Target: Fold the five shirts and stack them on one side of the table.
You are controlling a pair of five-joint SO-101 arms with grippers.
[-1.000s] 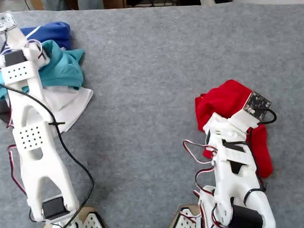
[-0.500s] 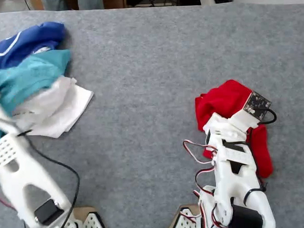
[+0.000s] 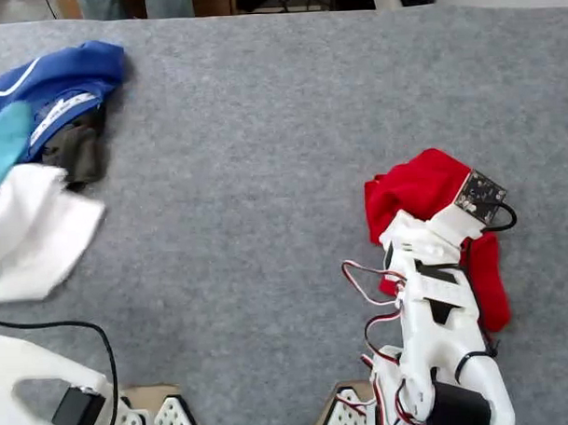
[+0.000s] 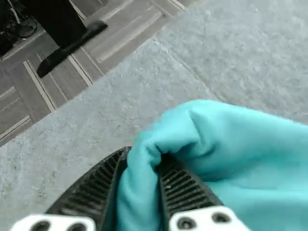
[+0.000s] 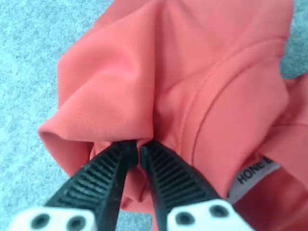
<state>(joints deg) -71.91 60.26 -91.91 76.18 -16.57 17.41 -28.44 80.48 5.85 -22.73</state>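
Teal shirt (image 3: 2, 148), 9 o'clock on tabletop (image 3: 264, 176), clamped in left gripper (image 4: 139, 192): best drawn clear of white shirt (image 3: 33, 240) before spreading; red shirt (image 3: 423, 194), 4 o'clock, pinched by right gripper (image 5: 139, 149)

grey felt table (image 3: 262, 129) | plank floor (image 4: 29, 98) beyond table edge | black bar (image 4: 72, 45) lying on floor
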